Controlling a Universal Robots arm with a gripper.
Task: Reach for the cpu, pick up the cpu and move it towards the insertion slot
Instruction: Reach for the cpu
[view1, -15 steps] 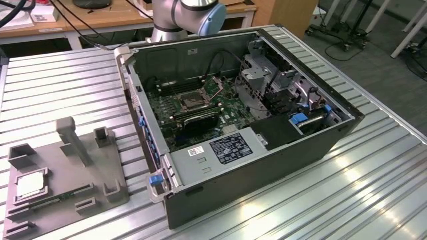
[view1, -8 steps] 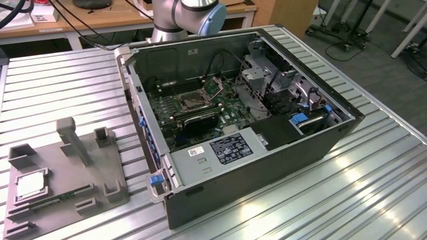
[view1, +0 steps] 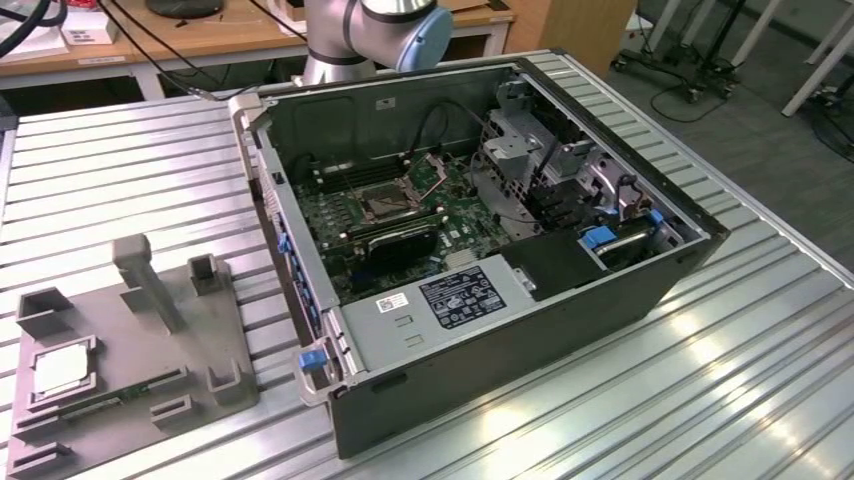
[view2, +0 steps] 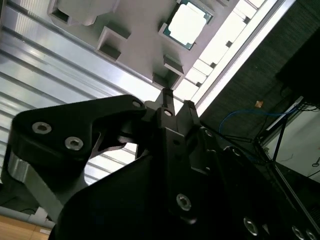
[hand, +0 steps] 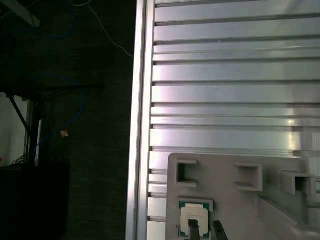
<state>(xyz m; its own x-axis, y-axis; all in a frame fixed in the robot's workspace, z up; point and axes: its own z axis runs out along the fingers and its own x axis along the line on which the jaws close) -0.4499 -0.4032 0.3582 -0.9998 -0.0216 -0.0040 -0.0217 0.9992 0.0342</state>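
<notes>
On the grey fixture, cpu amid raised blocks, computer case alongside

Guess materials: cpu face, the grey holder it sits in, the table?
cpu: silvery-white face with a soft sheen, looks like bare metal; the greenish rim suggests circuit board.
grey holder: uniform matte grey, blocky shapes, probably plastic.
table: ribbed, reflective slats, likely aluminium.
</notes>
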